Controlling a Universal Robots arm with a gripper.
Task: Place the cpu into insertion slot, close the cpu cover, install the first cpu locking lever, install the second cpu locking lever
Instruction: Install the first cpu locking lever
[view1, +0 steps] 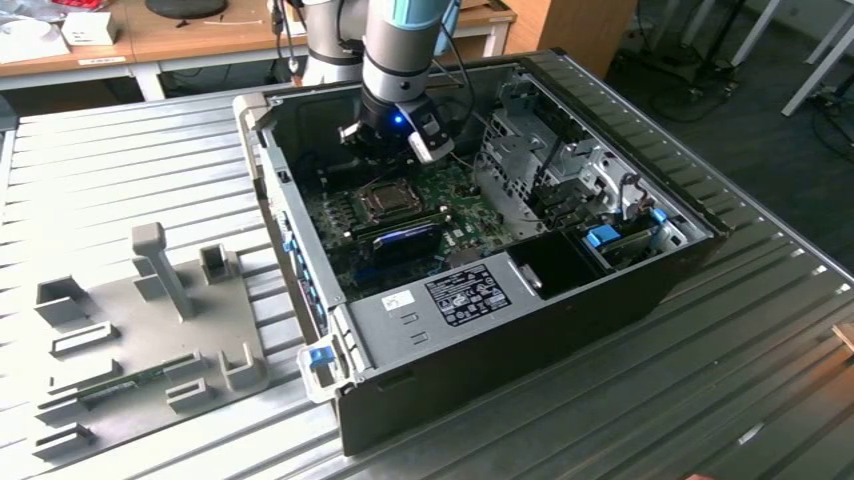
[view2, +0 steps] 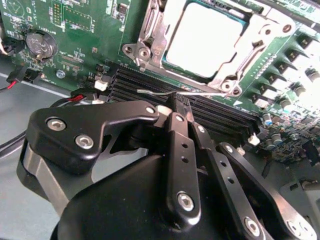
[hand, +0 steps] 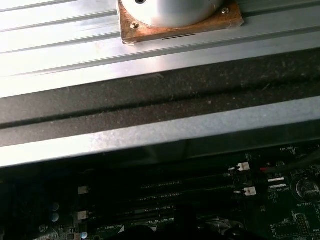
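The cpu (view2: 207, 40) lies flat in the insertion slot (view1: 387, 198), its pale grey top showing through the cut-out of the cpu cover (view2: 257, 32). The cover is folded down over it. In the second wrist view my gripper (view2: 174, 100) is shut, its black fingers meeting at a point beside the socket, over the black memory slots. A thin silvery locking lever (view2: 150, 91) runs along the socket's edge right at the fingertips; whether it is pinched or only touched I cannot tell. In the exterior view the gripper (view1: 384, 142) hangs inside the case, just behind the socket.
The open computer case (view1: 534, 330) lies on a ribbed metal table (view1: 120, 170), and its walls close in around the arm. Black memory slots (hand: 185, 195) and a drive cage (view1: 561, 170) flank the socket. A grey fixture plate (view1: 147, 330) sits at the exterior view's left.
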